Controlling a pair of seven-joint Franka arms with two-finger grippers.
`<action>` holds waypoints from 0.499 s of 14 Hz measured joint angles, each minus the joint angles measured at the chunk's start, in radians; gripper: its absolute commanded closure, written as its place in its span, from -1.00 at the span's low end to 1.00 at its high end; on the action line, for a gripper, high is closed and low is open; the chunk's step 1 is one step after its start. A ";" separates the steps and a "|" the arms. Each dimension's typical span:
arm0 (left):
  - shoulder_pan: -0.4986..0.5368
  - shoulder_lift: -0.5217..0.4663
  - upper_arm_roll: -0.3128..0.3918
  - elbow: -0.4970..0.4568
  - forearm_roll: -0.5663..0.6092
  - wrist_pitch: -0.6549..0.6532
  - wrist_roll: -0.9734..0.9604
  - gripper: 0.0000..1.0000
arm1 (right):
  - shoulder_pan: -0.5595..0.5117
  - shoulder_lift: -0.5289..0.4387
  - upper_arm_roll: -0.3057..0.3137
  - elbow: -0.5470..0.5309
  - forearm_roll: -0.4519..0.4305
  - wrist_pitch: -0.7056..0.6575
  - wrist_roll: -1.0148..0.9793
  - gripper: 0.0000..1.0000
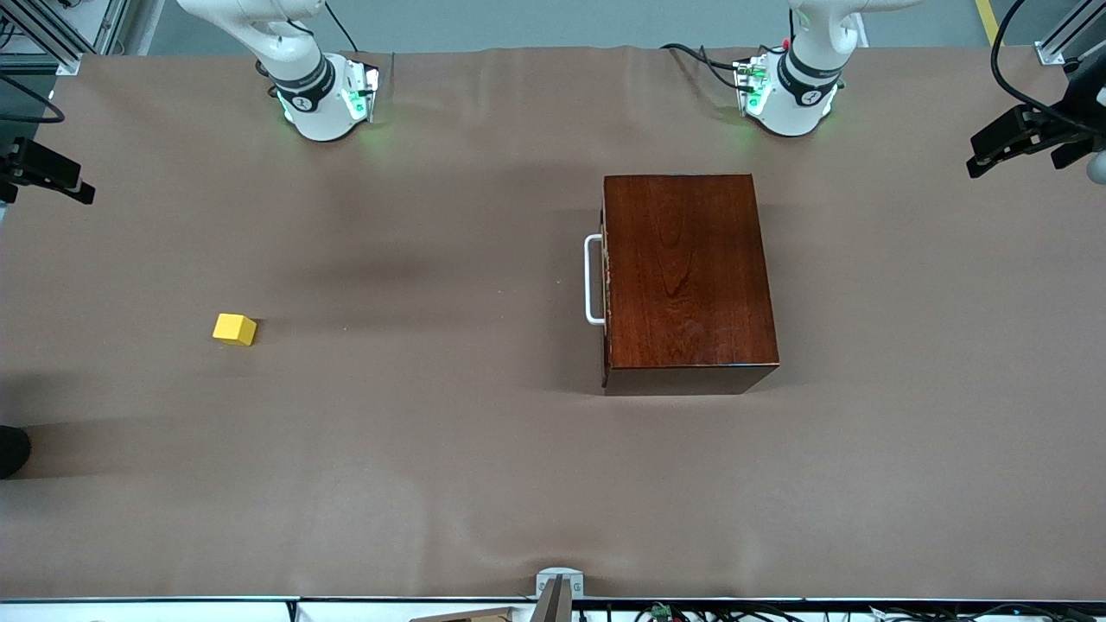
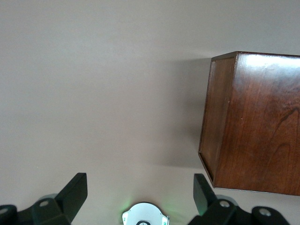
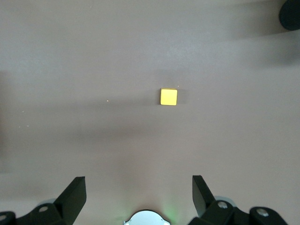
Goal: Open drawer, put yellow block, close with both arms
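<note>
The reddish-brown wooden box [image 1: 687, 276] stands in the left arm's half of the table. Its drawer is shut, and the white bar handle [image 1: 594, 279] faces the right arm's end. The yellow block [image 1: 234, 329] lies alone on the brown cloth toward the right arm's end. Both grippers show in the front view. My left gripper [image 2: 139, 187] hangs open and empty high over the cloth near its base, with the box [image 2: 258, 122] beside it. My right gripper [image 3: 139, 187] is also open and empty, high over the cloth, with the block [image 3: 168, 97] on the cloth below, well ahead of its fingers.
The two green-lit arm bases [image 1: 324, 99] [image 1: 791, 95] stand along the table's farthest edge. My black grippers [image 1: 1028, 130] [image 1: 43, 168] jut in at both ends. A dark round thing [image 1: 13, 449] sits at the right arm's end.
</note>
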 measured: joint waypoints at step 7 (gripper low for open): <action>0.001 0.002 0.000 0.000 0.000 0.000 0.000 -1.00 | -0.006 0.002 0.010 0.003 0.000 -0.010 0.000 -1.00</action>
